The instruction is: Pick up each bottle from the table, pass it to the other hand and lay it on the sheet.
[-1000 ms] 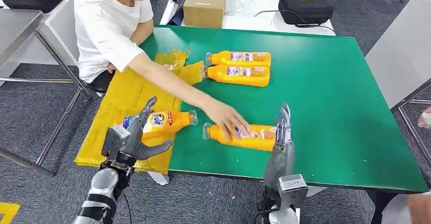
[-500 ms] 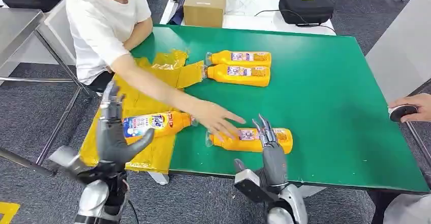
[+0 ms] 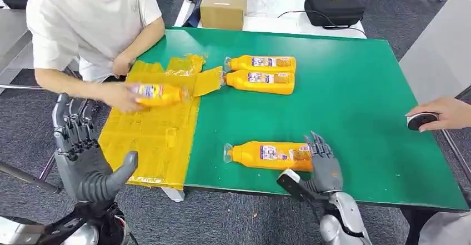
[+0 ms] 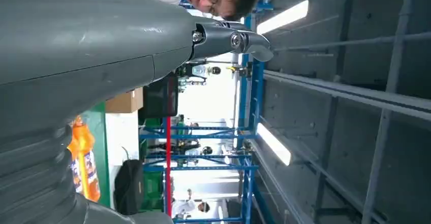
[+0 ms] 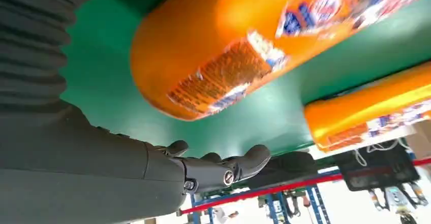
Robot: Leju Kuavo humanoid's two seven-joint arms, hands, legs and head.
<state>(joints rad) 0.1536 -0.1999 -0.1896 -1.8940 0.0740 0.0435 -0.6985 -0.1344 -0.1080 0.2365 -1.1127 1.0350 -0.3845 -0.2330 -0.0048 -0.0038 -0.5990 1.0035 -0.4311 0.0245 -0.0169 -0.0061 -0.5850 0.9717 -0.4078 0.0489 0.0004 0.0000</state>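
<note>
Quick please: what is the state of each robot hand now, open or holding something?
Left hand: open, holds nothing, raised beside the yellow sheet.
Right hand: open, fingers apart at the base of the near bottle, not gripping it.

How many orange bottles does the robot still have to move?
Done: none clearly; a person's hand holds one bottle over the yellow sheet. In hand: the right hand is at the near bottle, not gripping. Left: that one, plus two far bottles.
</note>
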